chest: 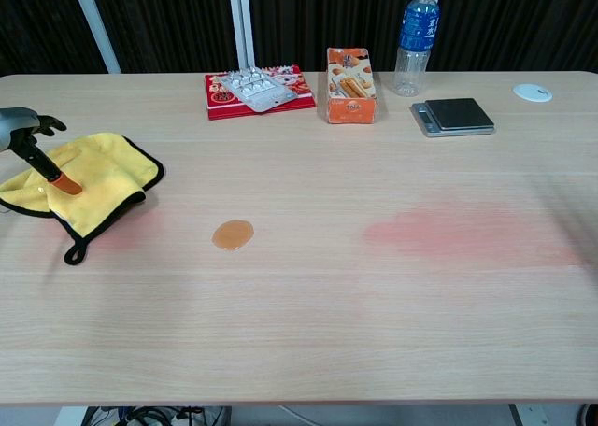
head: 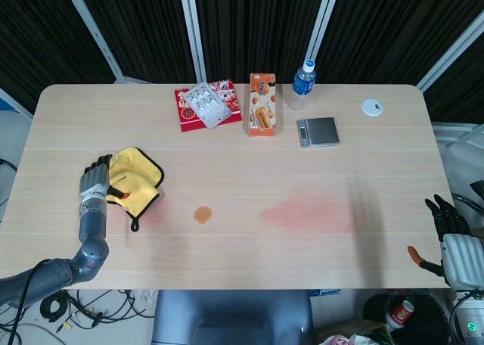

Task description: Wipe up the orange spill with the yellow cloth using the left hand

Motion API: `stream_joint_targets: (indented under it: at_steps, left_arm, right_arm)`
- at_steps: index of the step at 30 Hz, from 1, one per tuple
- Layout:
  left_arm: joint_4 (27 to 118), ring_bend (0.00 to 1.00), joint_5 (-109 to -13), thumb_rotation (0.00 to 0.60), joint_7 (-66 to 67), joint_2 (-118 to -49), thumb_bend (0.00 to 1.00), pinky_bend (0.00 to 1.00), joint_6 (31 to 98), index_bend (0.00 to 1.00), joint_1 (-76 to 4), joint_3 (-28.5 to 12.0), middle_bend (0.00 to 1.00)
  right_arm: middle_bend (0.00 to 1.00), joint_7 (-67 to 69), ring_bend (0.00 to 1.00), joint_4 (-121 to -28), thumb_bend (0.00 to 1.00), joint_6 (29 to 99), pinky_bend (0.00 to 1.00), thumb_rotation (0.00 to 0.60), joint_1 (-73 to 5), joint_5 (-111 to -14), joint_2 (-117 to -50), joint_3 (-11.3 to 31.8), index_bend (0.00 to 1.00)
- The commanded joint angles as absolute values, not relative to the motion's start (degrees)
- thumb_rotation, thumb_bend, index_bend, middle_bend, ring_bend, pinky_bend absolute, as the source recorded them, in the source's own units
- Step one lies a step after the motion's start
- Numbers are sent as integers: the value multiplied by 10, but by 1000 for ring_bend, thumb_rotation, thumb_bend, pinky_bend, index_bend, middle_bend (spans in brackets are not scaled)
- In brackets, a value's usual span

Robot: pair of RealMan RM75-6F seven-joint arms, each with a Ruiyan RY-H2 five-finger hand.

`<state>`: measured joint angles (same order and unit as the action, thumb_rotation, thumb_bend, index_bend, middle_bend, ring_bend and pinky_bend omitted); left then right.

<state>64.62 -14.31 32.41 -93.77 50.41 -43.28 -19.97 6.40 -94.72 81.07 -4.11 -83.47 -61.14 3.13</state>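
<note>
1. The yellow cloth (head: 136, 180) looks soft, light and limp; it will likely bunch and drag rather than slide as one flat piece. Best taken by pressing down on its middle or gathering a thick fold, not its thin black-bound edge.
2. It is bright yellow with black trim and a small black hanging loop, lying rumpled at the worktop's (head: 249, 239) left side.
3. The left hand (head: 97, 181) rests at the cloth's left edge, fingers (chest: 58, 177) reaching onto it; whether they pinch it, I cannot tell.
4. The orange spill (head: 202, 214), a small round puddle, sits near the cloth, apart from it.
5. The right hand (head: 454, 235) hangs off the worktop's right edge, fingers spread, holding nothing.
</note>
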Motion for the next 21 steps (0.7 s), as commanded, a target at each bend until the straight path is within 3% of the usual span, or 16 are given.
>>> stream_joint_targets:
  at_steps: [1,21]
  left_arm:
    - [644,0,-142,600,325,-939,0,0,502,0,-434,-198,0]
    - [649,0,-139,600,318,-940,0,0,501,0,-438,-199,0]
  right_arm:
    - [0,64,0,-947,173,811,129,600,-41,-834,-611,31,0]
    - [0,69,0,-947,174,810,129,600,-41,-834,-610,32,0]
